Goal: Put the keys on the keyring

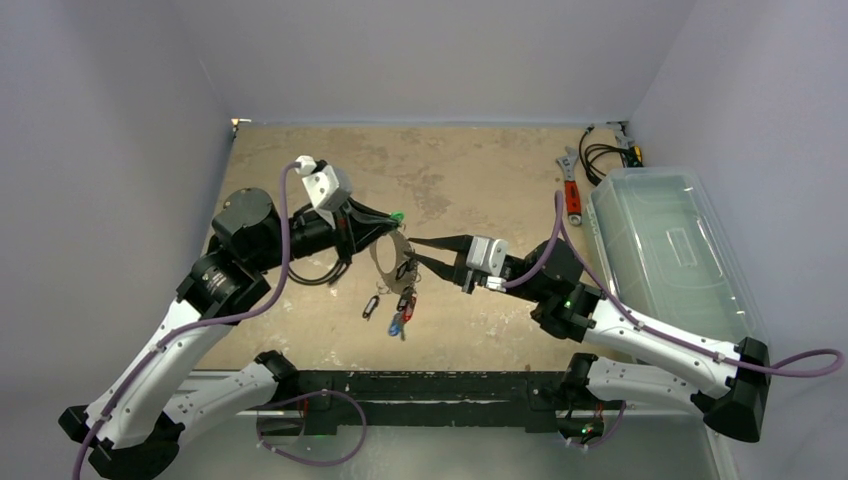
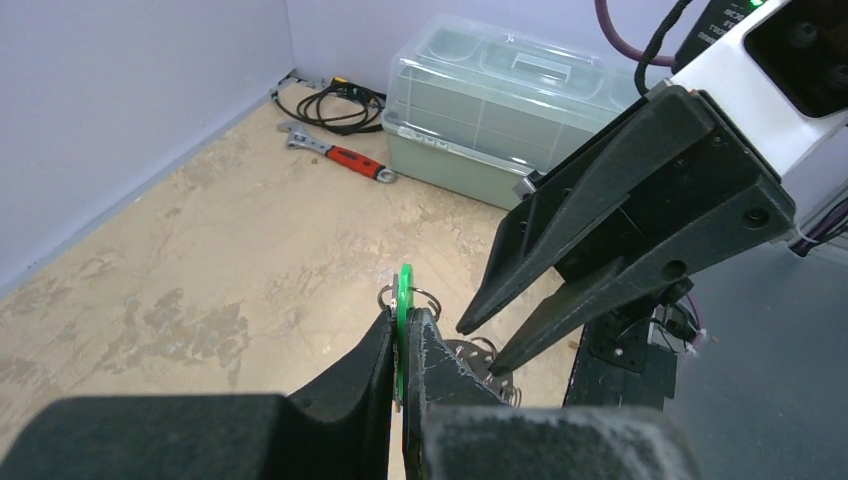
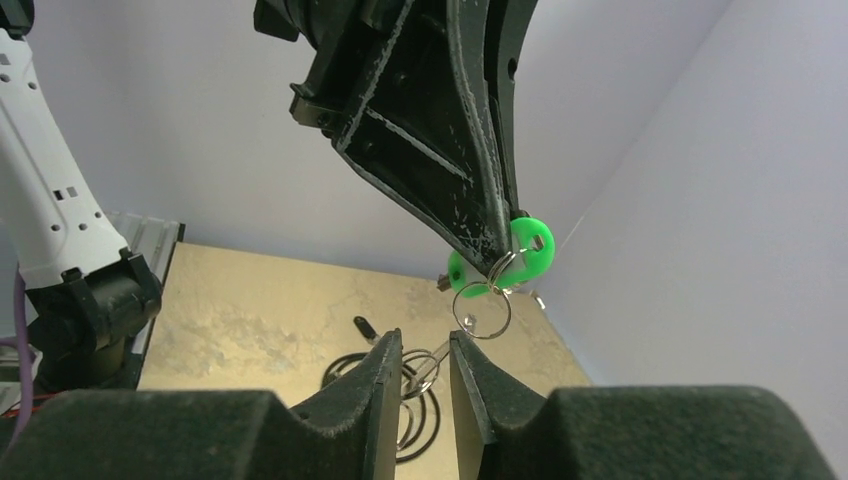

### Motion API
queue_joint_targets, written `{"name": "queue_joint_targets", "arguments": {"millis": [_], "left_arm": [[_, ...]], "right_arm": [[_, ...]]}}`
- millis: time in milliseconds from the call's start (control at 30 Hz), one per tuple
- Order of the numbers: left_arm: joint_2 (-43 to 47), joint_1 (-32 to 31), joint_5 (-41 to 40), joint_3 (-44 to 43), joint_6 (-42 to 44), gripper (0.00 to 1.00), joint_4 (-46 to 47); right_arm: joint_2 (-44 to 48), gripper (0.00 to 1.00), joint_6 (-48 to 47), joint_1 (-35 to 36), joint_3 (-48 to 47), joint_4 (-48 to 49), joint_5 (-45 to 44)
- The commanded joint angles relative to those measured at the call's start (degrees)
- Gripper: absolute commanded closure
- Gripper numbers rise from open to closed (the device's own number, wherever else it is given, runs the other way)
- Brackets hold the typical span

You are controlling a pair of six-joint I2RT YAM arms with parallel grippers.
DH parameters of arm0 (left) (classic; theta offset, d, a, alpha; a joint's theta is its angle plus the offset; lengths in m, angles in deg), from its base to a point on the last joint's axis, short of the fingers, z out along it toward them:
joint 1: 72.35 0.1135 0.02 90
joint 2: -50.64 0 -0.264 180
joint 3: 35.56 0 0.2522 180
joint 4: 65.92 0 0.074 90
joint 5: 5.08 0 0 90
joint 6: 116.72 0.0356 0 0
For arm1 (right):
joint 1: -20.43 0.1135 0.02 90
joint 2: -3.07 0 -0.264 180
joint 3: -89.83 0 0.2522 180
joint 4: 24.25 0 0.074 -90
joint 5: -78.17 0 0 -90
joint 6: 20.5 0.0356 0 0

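My left gripper [image 1: 390,224] [image 2: 403,318] is shut on a green key tag [image 2: 405,288] and holds it above the table. A small split ring [image 3: 482,311] hangs from the tag [image 3: 503,258]. The large toothed keyring [image 1: 391,257] sits just below and shows partly behind the left finger [image 2: 482,362]. Several keys with coloured heads [image 1: 402,306] lie or hang under it; I cannot tell which. My right gripper [image 1: 413,252] [image 3: 424,342] is open, facing the left one, its fingertips [image 2: 470,325] right beside the keyring. A black key [image 3: 364,327] tag hangs from the keyring.
A clear lidded plastic box [image 1: 665,250] stands at the right. A red-handled wrench [image 1: 571,190] and a black cable [image 1: 602,160] lie at the back right. A black coiled loop [image 1: 320,272] lies under the left arm. Walls enclose the table.
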Motion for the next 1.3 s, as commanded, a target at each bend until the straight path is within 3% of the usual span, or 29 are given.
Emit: {"name": "queue_joint_targets", "arguments": {"millis": [0,267,700,967,1267], "left_arm": [[0.2,0.3,-1.8,0.8,-3.0,1.0,6.8],[-0.7,0.3,-1.3,1.3,-4.8,1.0,8.6],[-0.5,0.3,1.0,1.3,-6.3,1.0,9.5],[0.1,0.3,0.9,1.4,-4.8,1.0,8.6],[0.4,0.2,3.7,1.2,-2.3,1.0,8.3]], "right_arm": [[1.7,0.73,2.4,0.4,-1.1,1.3,1.7],[0.7,0.71,5.0,0.4,-0.9,4.8,2.0],[-3.5,0.66,5.6,0.4,-2.9,6.2,-8.5],[0.5,0.64,5.6,0.3,-1.2,7.1,-8.0],[1.5,0.52,4.7,0.3,-1.7,5.3,-8.9]]}}
